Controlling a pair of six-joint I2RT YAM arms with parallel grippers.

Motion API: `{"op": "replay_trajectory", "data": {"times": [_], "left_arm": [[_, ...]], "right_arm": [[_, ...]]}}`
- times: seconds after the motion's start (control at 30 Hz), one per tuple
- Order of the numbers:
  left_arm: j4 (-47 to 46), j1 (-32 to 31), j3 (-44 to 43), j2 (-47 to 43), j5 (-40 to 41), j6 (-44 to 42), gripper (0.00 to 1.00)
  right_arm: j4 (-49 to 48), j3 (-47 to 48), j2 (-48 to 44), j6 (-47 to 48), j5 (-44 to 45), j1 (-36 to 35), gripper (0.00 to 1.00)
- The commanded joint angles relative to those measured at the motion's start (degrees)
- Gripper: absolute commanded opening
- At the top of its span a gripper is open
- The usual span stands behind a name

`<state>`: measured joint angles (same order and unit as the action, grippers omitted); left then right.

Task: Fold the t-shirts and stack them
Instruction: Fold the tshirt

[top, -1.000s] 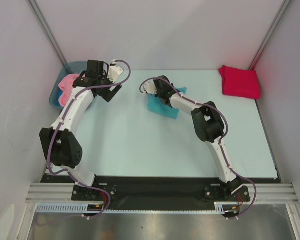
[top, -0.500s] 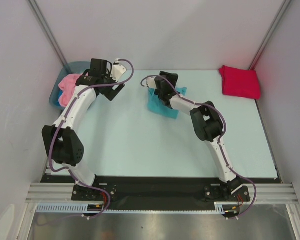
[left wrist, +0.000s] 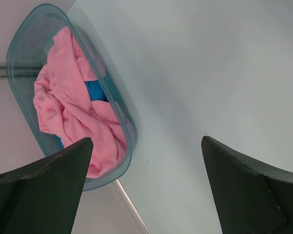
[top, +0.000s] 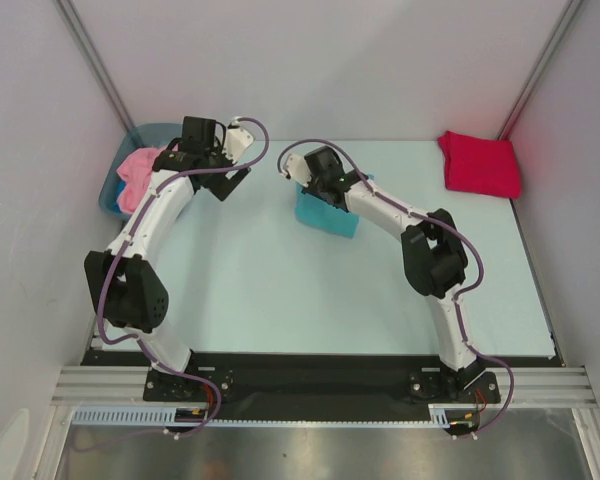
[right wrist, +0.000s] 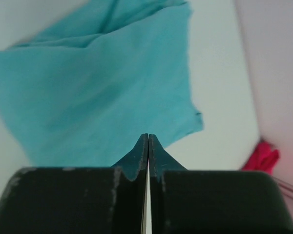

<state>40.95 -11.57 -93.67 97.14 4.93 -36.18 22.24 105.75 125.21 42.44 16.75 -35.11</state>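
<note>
**Right pincer pressed shut over the turquoise shirt, left one spread beside the tub**

The right gripper point(right wrist: 148, 137) has its fingers pressed together, tips pointing down at the turquoise t-shirt point(right wrist: 97, 87). That shirt lies roughly folded on the table point(top: 280, 290), toward the far middle. No cloth shows between the tips, so it looks closed on nothing.

The left gripper point(left wrist: 146, 141) is spread wide and empty. It hovers over bare table just beside the grey-blue tub point(left wrist: 12, 46). The pink t-shirt point(left wrist: 68, 107) sits crumpled in the tub over a scrap of blue cloth. The red t-shirt point(top: 480, 163) lies folded in the far right corner, well apart from both arms.

Risks, as I judge them:
- Closed fingers cannot take hold, and pushing down on the turquoise shirt may only drag it and undo its fold
- A pinch that catches a single layer would let the bundle fall open when lifted
- The left arm may catch the tub's rim or tip it when reaching for the pink shirt

No brand, label or writing is readable in any view
</note>
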Motion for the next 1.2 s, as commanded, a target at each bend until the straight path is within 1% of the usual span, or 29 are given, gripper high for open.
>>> {"op": "replay_trajectory", "data": {"times": [0.0, 0.17, 0.3, 0.43, 0.6, 0.63, 0.7, 0.73, 0.83, 0.93, 1.07, 1.17], "left_arm": [[-0.78, -0.47, -2.48, -1.69, 0.78, -0.55, 1.0], [-0.7, -0.38, -2.31, -2.13, 0.96, -0.64, 1.0], [-0.78, -0.38, -2.05, -2.31, 1.49, -0.55, 1.0], [-0.96, -0.47, -1.87, -2.22, 2.01, -0.46, 1.0], [-4.03, -0.2, 0.15, -2.75, 8.33, -0.55, 1.0], [-6.65, -0.2, 1.98, -3.44, 10.08, -0.12, 1.0], [-7.98, 0.06, 3.57, -4.15, 12.64, 0.58, 1.0], [-9.82, 0.23, 5.58, -4.59, 13.69, 0.68, 1.0], [-10.45, 0.24, 8.05, -5.47, 14.23, 0.94, 1.0], [-10.54, 0.32, 9.64, -6.7, 12.39, 2.17, 1.0], [-10.45, 0.32, 10.79, -7.49, 11.95, 2.35, 1.0], [-10.45, 0.41, 10.17, -7.23, 11.77, 1.91, 1.0]], "right_arm": [[10.28, 1.47, -1.9, -6.92, -9.18, -0.13, 0.0], [11.68, 1.3, -1.29, -7.28, -11.3, -1.09, 0.0], [10.72, 0.42, -1.02, -6.4, -13.85, -2.41, 0.0], [10.45, 3.31, 0.38, -6.57, -14.55, -3.91, 0.0], [10.9, 6.83, 2.4, -6.58, -15.61, -5.49, 0.0], [10.46, 6.92, 2.67, -6.31, -15.96, -5.93, 0.0], [9.14, 6.75, 3.37, -6.14, -15.62, -6.02, 0.0], [8.53, 7.35, 4.86, -5.61, -15.35, -5.93, 0.0], [7.47, 9.81, 9.5, -5.26, -14.29, -5.32, 0.0], [8.34, 14.19, 14.78, -5.61, -14.73, -3.56, 0.0], [9.58, 18.16, 19.01, -5.35, -15.35, -2.51, 0.0], [10.72, 19.58, 19.9, -4.99, -16.14, -2.5, 0.0]]}}
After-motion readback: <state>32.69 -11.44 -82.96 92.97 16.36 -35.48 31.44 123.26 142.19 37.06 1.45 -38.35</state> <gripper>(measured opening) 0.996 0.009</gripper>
